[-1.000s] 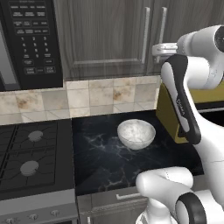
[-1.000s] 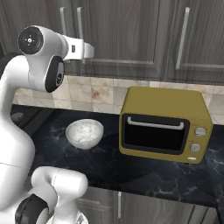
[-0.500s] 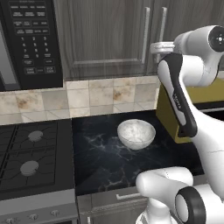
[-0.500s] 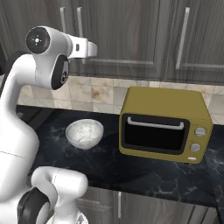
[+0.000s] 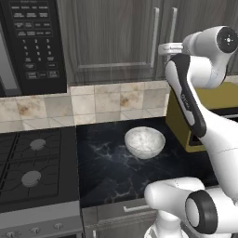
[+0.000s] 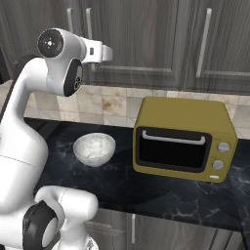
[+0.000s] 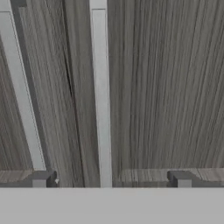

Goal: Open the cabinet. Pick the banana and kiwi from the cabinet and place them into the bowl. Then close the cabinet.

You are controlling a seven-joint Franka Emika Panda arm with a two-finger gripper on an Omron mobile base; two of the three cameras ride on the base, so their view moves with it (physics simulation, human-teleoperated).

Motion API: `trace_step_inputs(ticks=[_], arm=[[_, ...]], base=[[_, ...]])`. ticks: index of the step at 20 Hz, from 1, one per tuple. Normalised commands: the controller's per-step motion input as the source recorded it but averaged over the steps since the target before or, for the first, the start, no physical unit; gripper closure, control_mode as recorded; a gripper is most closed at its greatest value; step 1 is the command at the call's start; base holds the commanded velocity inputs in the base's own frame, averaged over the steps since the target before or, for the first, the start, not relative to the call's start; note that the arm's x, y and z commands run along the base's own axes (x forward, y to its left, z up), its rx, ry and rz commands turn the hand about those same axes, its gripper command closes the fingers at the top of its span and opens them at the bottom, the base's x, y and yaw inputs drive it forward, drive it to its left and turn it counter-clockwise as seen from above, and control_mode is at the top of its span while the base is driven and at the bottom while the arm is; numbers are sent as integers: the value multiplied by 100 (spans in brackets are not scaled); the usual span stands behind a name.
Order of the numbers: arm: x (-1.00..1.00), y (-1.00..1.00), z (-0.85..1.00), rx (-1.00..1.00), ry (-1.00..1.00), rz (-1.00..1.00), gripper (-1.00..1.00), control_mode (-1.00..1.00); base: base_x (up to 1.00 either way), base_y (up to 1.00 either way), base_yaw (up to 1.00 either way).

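A: Which step was in hand?

B: The first one, opening the cabinet (image 5: 111, 42). Both doors were shut, so the banana and kiwi had to be behind them; neither could be seen.

A: Where was the gripper (image 7: 111, 179)?

B: Raised against the cabinet front, right where the two doors met. In the hand view the right door's silver handle (image 7: 101, 96) ran straight up between the two fingertips (image 7: 43, 179), with the left door's handle (image 7: 22, 92) just outside them. The fingers were spread wide, with nothing pinched.

A: Touching the handle?

B: Hard to say. The tips looked very near the cabinet face, but the view gave no clear depth, so I would only call it close.

A: And the bowl (image 5: 144, 142)?

B: On the dark counter below the cabinet, beside the yellow toaster oven (image 6: 183, 139), with nothing inside.

A: What did the next move call for?

B: Probably easing forward until the fingers straddled that bar, closing on it, then pulling outward along the door's arc. Since the handles stood close together, the fingers needed to stay centred on the one bar.
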Motion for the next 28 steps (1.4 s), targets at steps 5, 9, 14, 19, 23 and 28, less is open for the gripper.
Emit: trace_step_inputs(ticks=[5,9,14,19,23,28], arm=[[25,0,0,0,0,0,-100,-100],[26,0,0,0,0,0,-100,-100],[30,0,0,0,0,0,-100,-100],[31,0,0,0,0,0,-100,-100],[38,-2,0,0,0,0,-100,-100],[34,-2,-5,0,0,0,-100,-100]], base=[[0,0,0],[0,0,0],[0,0,0],[0,0,0],[0,0,0],[0,0,0]])
